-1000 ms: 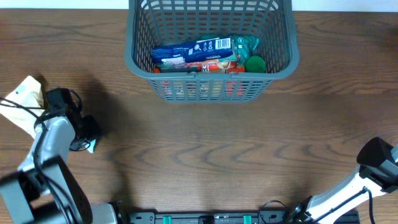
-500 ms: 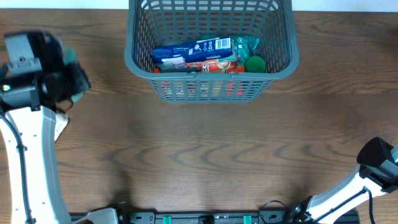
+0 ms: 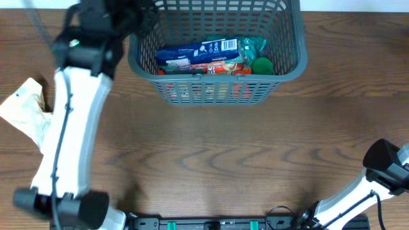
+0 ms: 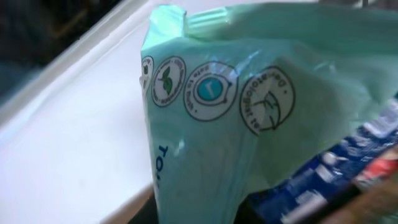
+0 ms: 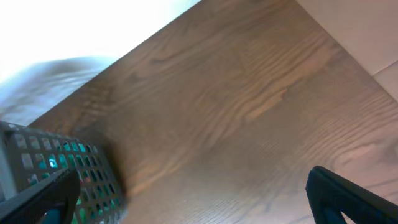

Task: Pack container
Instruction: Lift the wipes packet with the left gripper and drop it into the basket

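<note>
Black base rail [image 3: 211,223] runs along the near edge of the wood-grain table [image 3: 211,147]. Right arm [image 3: 358,191] is parked at the near right corner, well apart from everything else. Right gripper [image 5: 193,199]: jaws spread wide, one dark finger [image 5: 37,196] at each lower corner of its wrist view. Only bare tabletop between them, nothing held.

Mid-left: crumpled beige paper bag [image 3: 25,105] lying on the table at the left edge. Left arm [image 3: 70,128] crosses just beside it, reaching from the near left corner toward the far side.

Far centre: grey lattice container [image 3: 217,91] sits upright on the table, its far end cut off by the frame edge. Inside, against the near wall: blue packet [image 3: 198,51] lying flat, red packet [image 3: 211,66] just in front of it. At their right end, a teal wrapper [image 3: 254,45] and a round green item [image 3: 261,66]. The far half of the floor isn't readable through the lattice.

Left gripper [image 3: 131,19] is at the container's far left corner, over the rim. Jaws nearly closed. Fingers only just show at the bottom edge of its wrist view, but a pale green packet [image 4: 249,124] fills that view right at the camera, so it reads as clamped. The packet has a row of round printed icons near its top. Blue packaging shows past its lower right edge. From overhead the green packet is hidden under the gripper head.
</note>
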`<state>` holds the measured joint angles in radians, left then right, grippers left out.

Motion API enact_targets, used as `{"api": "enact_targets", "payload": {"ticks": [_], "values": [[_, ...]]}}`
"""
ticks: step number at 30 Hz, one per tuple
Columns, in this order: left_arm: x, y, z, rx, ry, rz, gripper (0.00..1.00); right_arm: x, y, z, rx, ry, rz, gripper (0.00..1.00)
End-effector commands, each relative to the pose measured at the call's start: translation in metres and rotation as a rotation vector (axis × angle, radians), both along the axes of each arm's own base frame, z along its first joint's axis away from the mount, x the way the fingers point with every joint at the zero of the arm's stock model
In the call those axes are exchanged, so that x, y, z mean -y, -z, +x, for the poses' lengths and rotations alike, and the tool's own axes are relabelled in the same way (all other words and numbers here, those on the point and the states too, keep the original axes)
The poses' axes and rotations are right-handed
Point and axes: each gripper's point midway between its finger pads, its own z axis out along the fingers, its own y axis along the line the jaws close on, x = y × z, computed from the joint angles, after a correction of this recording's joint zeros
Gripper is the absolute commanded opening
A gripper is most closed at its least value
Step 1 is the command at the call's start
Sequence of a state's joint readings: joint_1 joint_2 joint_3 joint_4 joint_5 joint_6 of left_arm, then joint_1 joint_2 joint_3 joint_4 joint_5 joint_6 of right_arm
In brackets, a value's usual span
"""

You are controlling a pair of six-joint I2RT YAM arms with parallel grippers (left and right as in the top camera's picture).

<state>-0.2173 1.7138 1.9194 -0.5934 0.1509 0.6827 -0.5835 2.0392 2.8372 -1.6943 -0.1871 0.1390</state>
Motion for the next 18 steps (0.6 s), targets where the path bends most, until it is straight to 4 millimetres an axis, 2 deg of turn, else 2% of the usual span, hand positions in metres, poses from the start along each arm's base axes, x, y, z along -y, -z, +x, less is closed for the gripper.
{"api": "enact_targets", "payload": {"ticks": [1, 4, 7, 13, 15, 16, 18], "values": [[0.018, 0.028, 0.017, 0.020, 0.133, 0.171, 0.06, -0.002, 0.005, 0.003, -0.016, -0.029, -0.003, 0.99], [0.041, 0.062, 0.024, -0.036, 0.220, 0.179, 0.06, -0.002, 0.005, 0.003, -0.017, -0.029, -0.003, 0.99], [0.054, 0.091, 0.029, -0.095, 0.247, 0.187, 0.06, -0.002, 0.005, 0.003, -0.017, -0.029, -0.003, 0.99], [0.069, 0.137, 0.026, -0.211, 0.284, 0.209, 0.06, -0.002, 0.005, 0.003, -0.017, -0.029, -0.002, 0.99], [0.069, 0.147, 0.023, -0.246, 0.288, 0.216, 0.17, -0.002, 0.005, 0.003, -0.017, -0.029, -0.002, 0.99], [0.069, 0.150, 0.021, -0.258, 0.289, 0.218, 0.30, -0.002, 0.005, 0.003, -0.017, -0.029, -0.002, 0.99], [0.067, 0.154, 0.017, -0.280, 0.288, 0.223, 0.36, -0.002, 0.005, 0.003, -0.017, -0.029, -0.003, 0.99]]}}
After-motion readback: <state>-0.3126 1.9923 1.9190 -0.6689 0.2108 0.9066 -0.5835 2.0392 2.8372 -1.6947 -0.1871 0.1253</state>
